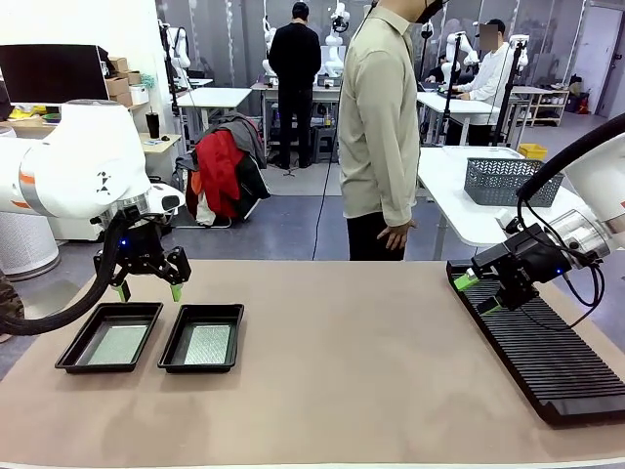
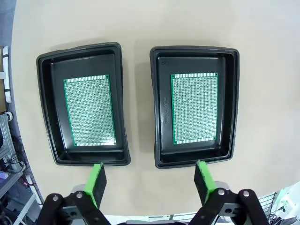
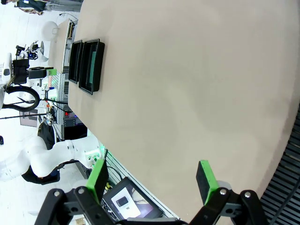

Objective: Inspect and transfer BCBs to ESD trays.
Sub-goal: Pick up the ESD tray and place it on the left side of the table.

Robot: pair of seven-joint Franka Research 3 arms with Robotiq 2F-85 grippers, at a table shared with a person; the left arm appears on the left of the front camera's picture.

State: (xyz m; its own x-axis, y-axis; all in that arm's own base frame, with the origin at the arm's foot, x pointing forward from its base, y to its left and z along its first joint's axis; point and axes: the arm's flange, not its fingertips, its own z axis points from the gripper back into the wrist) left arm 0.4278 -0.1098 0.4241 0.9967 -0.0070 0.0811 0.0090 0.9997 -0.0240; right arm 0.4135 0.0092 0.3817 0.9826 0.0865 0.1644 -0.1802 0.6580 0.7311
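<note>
Left hand (image 1: 148,288) spread above tray rims (image 2: 139,101); right hand (image 1: 477,293) spread over rack's (image 1: 547,362) edge.

Two black trays (image 2: 46,105) (image 2: 229,103) sit side by side, apart, at the table's left; a green perforated board (image 2: 89,111) (image 2: 194,108) lies flat in each

Observed two ESD trays (image 1: 109,337) (image 1: 202,338) side by side on bench (image 1: 352,381), one BCB (image 1: 117,344) (image 1: 208,344) in each. Left tool (image 1: 148,290) open above them; right tool (image 1: 477,292) open over black rack (image 1: 547,357).
</note>
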